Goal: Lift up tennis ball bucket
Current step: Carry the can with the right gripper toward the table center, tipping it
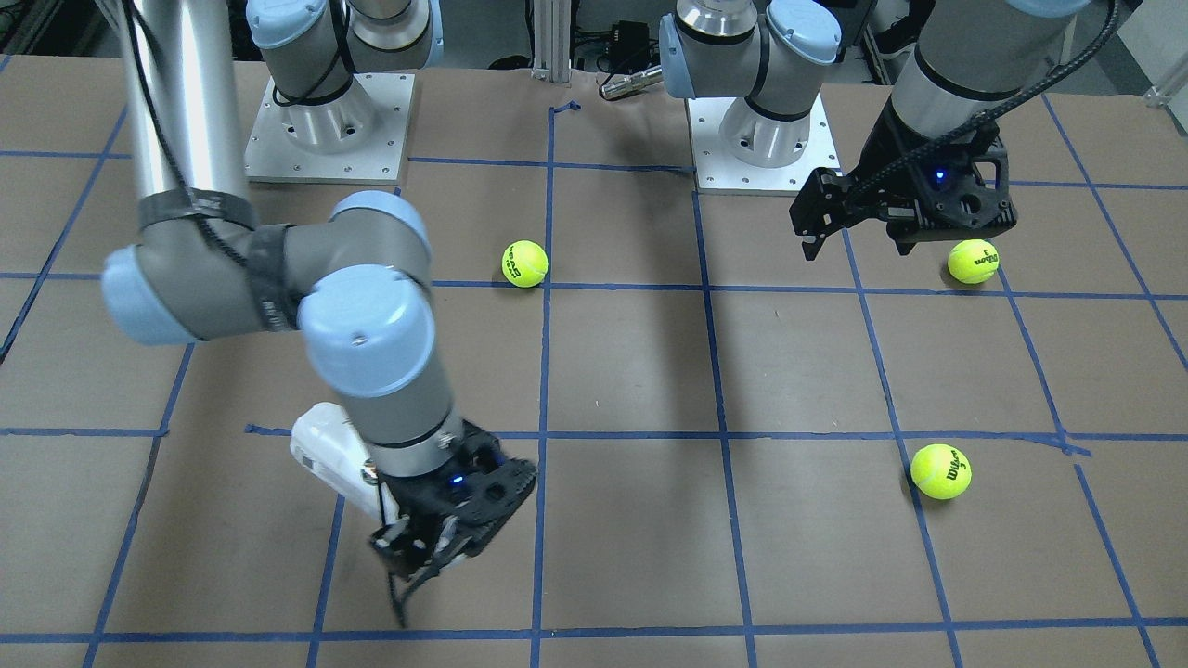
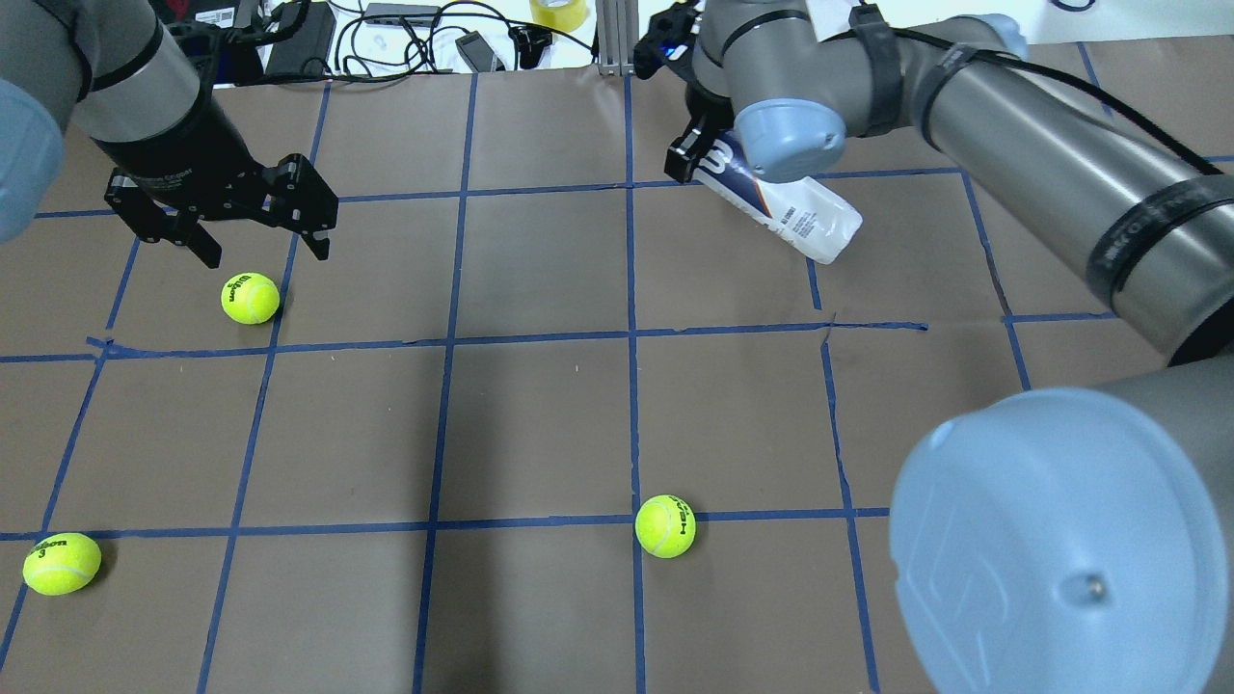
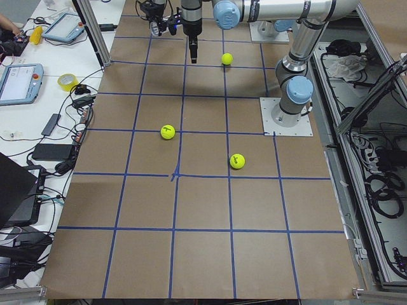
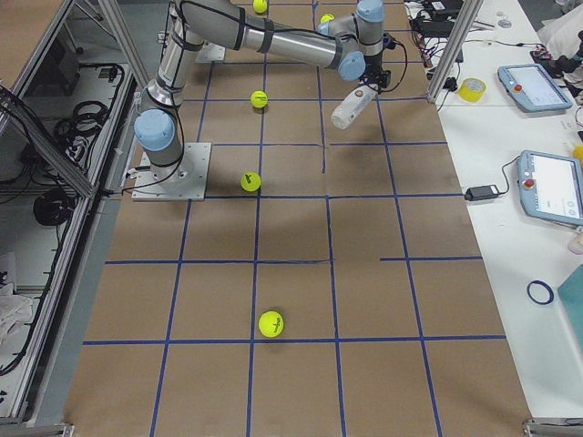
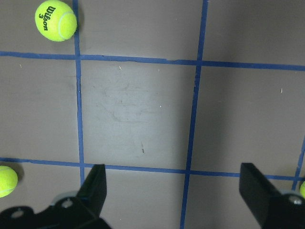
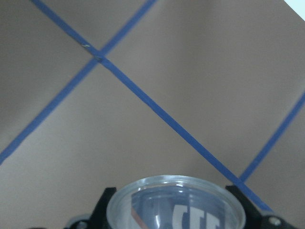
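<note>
The tennis ball bucket (image 2: 786, 205) is a slim clear can with a white and navy label. My right gripper (image 2: 702, 152) is shut on its navy end and holds it tilted, off the table at the far right. In the front view the can (image 1: 325, 452) sticks out behind the right gripper (image 1: 418, 557). In the right wrist view its clear rim (image 6: 176, 198) sits between the jaws. My left gripper (image 2: 260, 241) is open and empty, hovering just beyond a tennis ball (image 2: 250, 298). Its spread fingers (image 5: 95, 186) show in the left wrist view.
Four more tennis balls lie on the brown, blue-taped table: one at the near left (image 2: 62, 563), one near the middle front (image 2: 665, 526) and two toward the right. Cables and gear (image 2: 405, 29) lie past the far edge. The arm bases (image 1: 329, 125) stand on the robot's side.
</note>
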